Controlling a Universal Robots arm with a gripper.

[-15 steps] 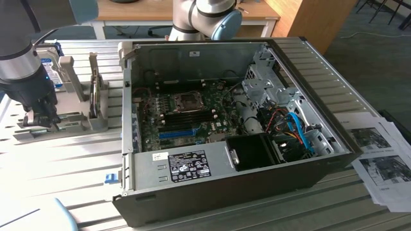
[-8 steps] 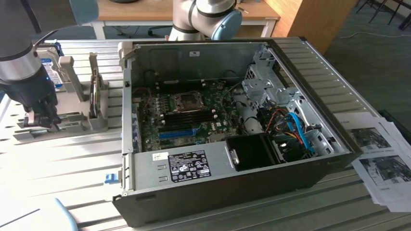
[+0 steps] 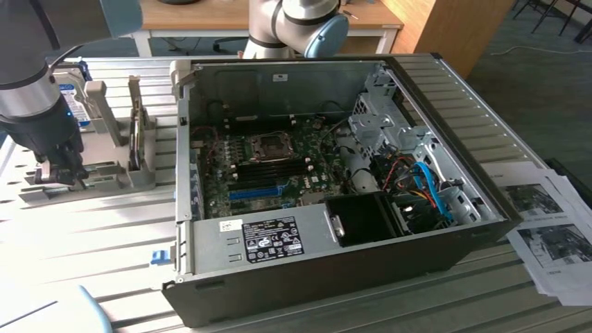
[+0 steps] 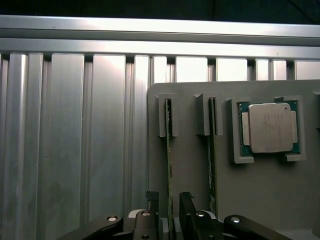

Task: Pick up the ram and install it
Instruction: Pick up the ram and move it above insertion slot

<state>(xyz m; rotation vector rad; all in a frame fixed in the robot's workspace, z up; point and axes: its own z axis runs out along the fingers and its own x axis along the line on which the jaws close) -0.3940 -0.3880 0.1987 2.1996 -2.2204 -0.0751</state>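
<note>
Hand (image 4: pixel 169 199) straddles the ram (image 4: pixel 169 160), processor (image 4: pixel 270 127) seated nearby.

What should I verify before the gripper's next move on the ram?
1. Jaws open: ok. The gripper stands open.
2. Ram lined up: ok. The ram stands edge-on in the grey holder and runs between the two fingers, one on each side.
3. Finger contact with the ram: cannot tell.
4. Neighbouring part clear: ok. The second stick sits in its own slot, apart from the fingers.
5. Case access: ok. The computer case lies open and the motherboard's black slots are exposed.
6. Slot latches open: cannot tell.
</note>
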